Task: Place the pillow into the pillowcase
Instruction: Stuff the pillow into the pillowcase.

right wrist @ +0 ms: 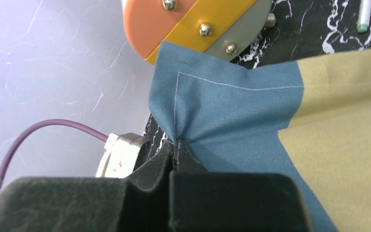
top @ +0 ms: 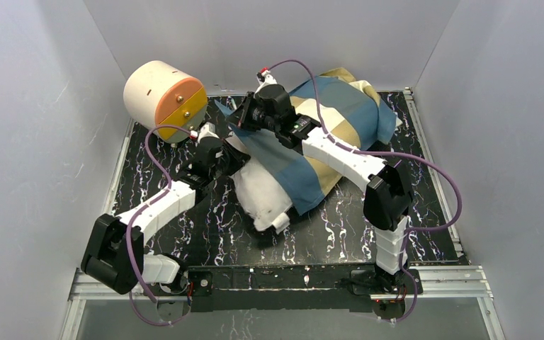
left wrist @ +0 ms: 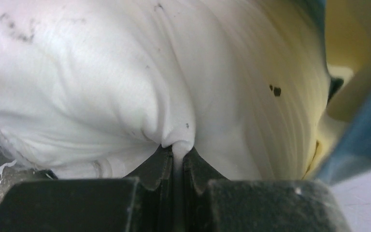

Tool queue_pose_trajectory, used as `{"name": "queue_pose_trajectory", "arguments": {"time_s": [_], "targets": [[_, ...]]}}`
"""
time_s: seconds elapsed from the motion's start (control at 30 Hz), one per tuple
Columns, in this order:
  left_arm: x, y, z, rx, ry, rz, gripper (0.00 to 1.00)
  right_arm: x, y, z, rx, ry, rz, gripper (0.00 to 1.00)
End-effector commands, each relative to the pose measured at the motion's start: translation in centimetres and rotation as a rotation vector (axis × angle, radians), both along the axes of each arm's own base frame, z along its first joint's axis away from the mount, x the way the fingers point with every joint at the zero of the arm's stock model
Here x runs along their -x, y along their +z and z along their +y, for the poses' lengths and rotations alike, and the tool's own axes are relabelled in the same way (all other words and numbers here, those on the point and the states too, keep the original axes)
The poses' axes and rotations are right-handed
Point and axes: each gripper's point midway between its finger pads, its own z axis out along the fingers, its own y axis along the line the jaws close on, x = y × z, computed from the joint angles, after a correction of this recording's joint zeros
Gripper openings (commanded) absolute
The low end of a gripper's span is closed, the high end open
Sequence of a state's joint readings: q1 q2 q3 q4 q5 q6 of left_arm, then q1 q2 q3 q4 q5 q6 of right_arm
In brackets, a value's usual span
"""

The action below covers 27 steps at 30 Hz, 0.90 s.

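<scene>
On a black table [top: 340,234], the left gripper [left wrist: 178,150] pinches the half-covered pillow [left wrist: 101,72] steady while the right gripper [right wrist: 176,145] clamps the pillowcase [right wrist: 232,111] by its blue corner, likely to draw it farther over.

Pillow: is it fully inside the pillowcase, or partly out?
Partly out: the pillow shows its white near end protruding from the pillowcase.

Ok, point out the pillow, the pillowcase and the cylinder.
pillow [top: 261,193], top view, bare white end.
pillowcase [top: 354,106], top view, blue block.
cylinder [top: 149,88], top view, cream side.
</scene>
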<state>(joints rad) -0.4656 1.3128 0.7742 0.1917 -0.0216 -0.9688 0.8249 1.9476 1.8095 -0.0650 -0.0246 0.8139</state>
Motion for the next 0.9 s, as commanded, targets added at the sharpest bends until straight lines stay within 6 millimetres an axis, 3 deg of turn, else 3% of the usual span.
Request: {"name": "queue_pose_trajectory", "arguments": {"time_s": [0.0, 0.07, 0.1, 0.2, 0.27, 0.4, 0.57, 0.73, 0.87], "targets": [[2.1, 2.6, -2.3, 0.042, -0.119, -0.047, 0.0, 3.3, 5.2, 0.2, -0.151, 0.09, -0.056, 0.07], [2.7, 2.7, -1.8, -0.001, -0.133, -0.044, 0.02, 2.7, 3.3, -3.1, -0.032, 0.076, -0.048, 0.28], [3.0, 2.6, -1.5, -0.023, -0.138, -0.036, 0.08, 2.9, 2.4, -4.6, 0.032, 0.074, -0.036, 0.36], [4.0, 2.9, -0.6, -0.098, -0.166, -0.02, 0.27, 4.3, -0.1, -9.2, 0.224, 0.048, -0.032, 0.52], [4.9, 2.6, -0.1, -0.137, -0.194, -0.004, 0.38, 5.8, -0.7, -11.9, 0.29, 0.034, -0.032, 0.58], [7.3, 1.4, 0.6, -0.202, -0.267, 0.067, 0.61, 8.9, -2.4, -16.8, 0.417, 0.013, -0.049, 0.65], [10.5, 0.9, 1.3, -0.248, -0.37, 0.14, 0.84, 11.4, -4.7, -22.5, 0.588, -0.036, -0.06, 0.66], [13.1, -0.4, 1.2, -0.215, -0.429, 0.206, 0.88, 13.3, -6.3, -24.6, 0.623, -0.034, -0.025, 0.68], [13.4, -1.1, 1.5, -0.219, -0.422, 0.201, 0.88, 13.6, -6.7, -26.3, 0.512, -0.252, 0.1, 0.78]]}}
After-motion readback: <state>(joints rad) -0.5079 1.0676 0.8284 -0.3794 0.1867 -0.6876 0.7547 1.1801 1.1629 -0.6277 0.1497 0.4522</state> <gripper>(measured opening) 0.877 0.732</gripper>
